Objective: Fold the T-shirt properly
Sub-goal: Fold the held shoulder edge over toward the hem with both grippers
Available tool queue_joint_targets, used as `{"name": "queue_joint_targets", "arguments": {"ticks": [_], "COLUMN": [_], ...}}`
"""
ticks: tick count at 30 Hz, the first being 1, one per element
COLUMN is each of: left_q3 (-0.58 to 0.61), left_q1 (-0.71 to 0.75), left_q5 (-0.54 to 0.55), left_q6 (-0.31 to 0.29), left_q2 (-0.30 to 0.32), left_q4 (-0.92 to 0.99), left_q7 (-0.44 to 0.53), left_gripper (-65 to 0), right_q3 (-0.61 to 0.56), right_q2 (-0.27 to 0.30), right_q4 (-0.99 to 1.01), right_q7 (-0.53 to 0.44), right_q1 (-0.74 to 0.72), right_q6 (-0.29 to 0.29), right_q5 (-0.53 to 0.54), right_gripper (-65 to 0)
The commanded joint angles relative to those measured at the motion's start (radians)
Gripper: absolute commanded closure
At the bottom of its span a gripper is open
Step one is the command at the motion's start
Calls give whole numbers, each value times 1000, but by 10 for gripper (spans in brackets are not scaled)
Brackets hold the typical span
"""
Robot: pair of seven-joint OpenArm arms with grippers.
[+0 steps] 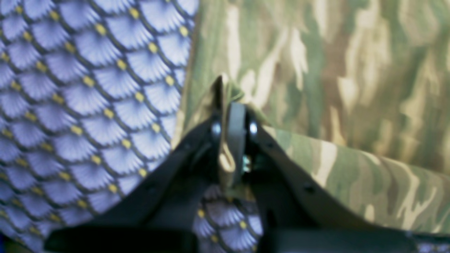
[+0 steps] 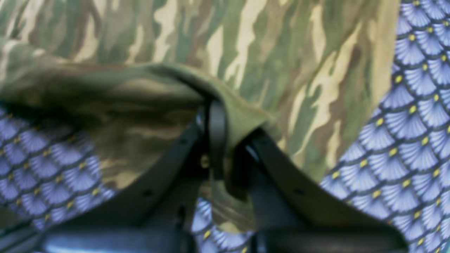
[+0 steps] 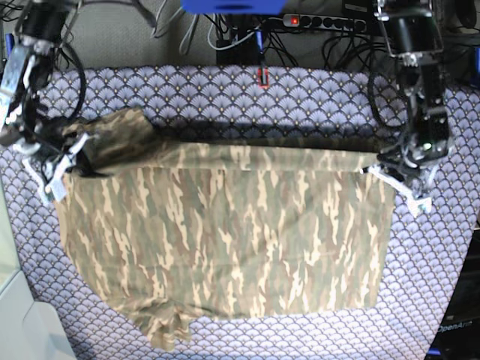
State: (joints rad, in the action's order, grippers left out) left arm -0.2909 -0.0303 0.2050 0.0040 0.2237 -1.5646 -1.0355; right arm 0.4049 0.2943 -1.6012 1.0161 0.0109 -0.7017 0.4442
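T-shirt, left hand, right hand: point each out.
T-shirt (image 3: 225,240), base view, middle of the flat camouflage body.
left hand (image 1: 233,109), left wrist view, fingertips pinching the cloth edge.
right hand (image 2: 225,116), right wrist view, fingertips clamped on a fold.

A robotics lab or workshop: two black robot arms (image 3: 420,90) flank a surface (image 3: 300,90) under a purple scallop-patterned cloth, with a power strip (image 3: 322,22) and tangled cables (image 3: 225,34) along the frame's top edge.

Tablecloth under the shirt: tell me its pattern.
Purple-white scallop fans with yellow dots on the tablecloth; clearest in the left wrist view.
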Motion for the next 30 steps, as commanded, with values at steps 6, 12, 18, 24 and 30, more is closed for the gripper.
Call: {"name": "queue_joint_targets", "arguments": {"ticks": [6, 12, 18, 24, 30], "left_q3": [43, 40, 46, 48, 48], "left_q1": [-87, -155, -190, -230, -271], "left_q5": [-80, -85, -86, -88, -88], "left_q6": [0, 0, 0, 0, 0], "left_q2": [6, 10, 13, 15, 15], "left_q4": [45, 128, 195, 258, 266], "left_q7": [22, 22, 110, 154, 172], "left_gripper": [-14, -14, -15, -15, -16], "right_q3": [-39, -130, -232, -315, -350], "right_q2": [55, 85, 108, 127, 127], "right_q4": [143, 290, 387, 439, 545], "right_q7": [-27, -90, -156, -194, -227], "right_q1": [-165, -268, -345, -414, -483], "right_q6": [4, 4, 4, 4, 4], "right_q5": [9, 8, 8, 8, -3], "right_gripper": [0, 0, 0, 0, 0]}}
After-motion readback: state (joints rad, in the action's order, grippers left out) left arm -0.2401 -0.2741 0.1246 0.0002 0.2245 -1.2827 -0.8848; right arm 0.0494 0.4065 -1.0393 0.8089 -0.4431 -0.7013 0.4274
